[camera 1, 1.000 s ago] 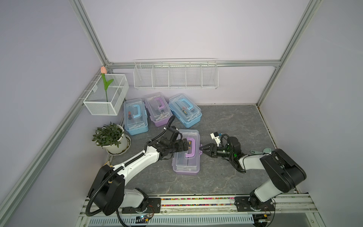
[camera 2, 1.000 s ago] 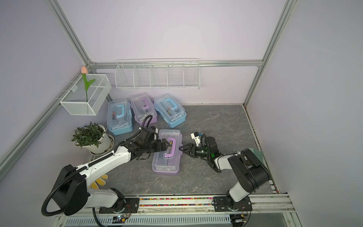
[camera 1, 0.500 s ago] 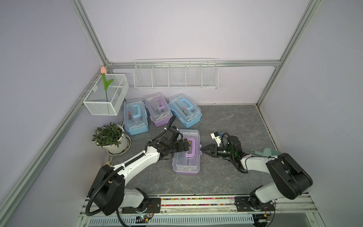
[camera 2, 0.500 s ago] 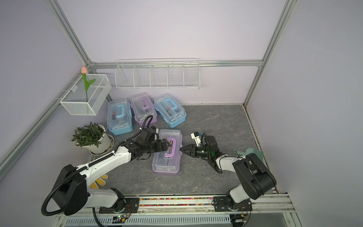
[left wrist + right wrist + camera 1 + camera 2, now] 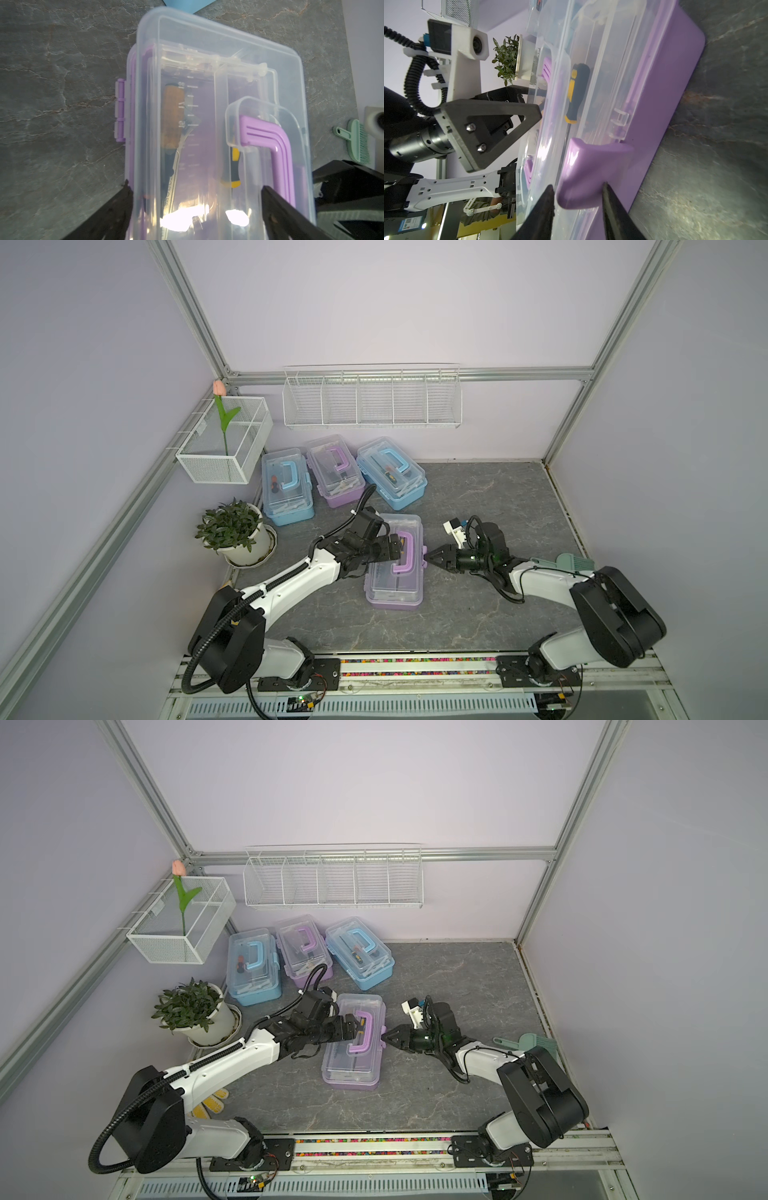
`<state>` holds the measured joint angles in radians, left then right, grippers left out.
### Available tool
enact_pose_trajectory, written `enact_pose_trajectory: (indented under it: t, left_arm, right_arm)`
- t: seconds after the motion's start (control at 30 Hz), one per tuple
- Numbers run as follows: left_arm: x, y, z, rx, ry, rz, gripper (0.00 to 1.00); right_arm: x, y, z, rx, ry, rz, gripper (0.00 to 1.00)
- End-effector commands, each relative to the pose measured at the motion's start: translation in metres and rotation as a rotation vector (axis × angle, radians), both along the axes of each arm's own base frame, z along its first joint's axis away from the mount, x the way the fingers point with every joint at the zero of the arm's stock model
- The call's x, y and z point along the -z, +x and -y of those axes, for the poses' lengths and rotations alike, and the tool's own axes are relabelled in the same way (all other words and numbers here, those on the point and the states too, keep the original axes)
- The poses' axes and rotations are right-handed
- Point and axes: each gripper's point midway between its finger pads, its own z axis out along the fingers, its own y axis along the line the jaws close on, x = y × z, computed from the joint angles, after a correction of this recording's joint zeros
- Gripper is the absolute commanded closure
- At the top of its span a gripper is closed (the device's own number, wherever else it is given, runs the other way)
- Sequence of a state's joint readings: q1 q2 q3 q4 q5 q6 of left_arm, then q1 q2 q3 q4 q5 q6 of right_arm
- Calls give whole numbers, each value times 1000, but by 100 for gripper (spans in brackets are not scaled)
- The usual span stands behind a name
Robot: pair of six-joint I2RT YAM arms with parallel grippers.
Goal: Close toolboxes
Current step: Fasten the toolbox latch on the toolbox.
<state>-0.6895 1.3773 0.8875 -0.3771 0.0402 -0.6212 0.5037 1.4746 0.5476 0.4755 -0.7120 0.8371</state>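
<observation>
Right wrist view: purple toolbox (image 5: pixel 664 72), likely light, slick; take at latch (image 5: pixel 591 164); right gripper (image 5: pixel 577 187) straddles it, grip unclear; left gripper (image 5: pixel 195 186) spread

You have lilac walls (image 5: pixel 374 302), aluminium posts (image 5: pixel 191 310), grey marbled worktop (image 5: pixel 490 497), white wire rack (image 5: pixel 372 400) hung at back; even light.

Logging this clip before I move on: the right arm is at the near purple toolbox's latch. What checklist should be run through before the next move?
1. The lid of the near purple toolbox is down: ok.
2. The left end effector is over the lid, jaws wide: ok.
3. The right end effector brackets the latch: ok.
4. The latch is gripped and snapped shut: cannot tell.
5. The screwdriver lies inside, under the lid: ok.
</observation>
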Motion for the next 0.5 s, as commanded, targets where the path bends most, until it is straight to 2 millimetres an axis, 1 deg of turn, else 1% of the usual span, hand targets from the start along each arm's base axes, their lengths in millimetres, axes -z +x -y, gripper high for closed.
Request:
enact_pose_trajectory:
  t: [0.0, 0.3, 0.47]
  left_arm:
    - [21, -24, 7, 36, 14, -120, 4]
    - [17, -24, 13, 46, 7, -112, 4]
    - [17, -25, 14, 48, 8, -110, 4]
  right_arm:
    - [-6, 0, -1, -10, -36, 35, 61]
    - [-2, -3, 3, -17, -155, 41, 65]
    - [-1, -4, 1, -25, -178, 42, 69]
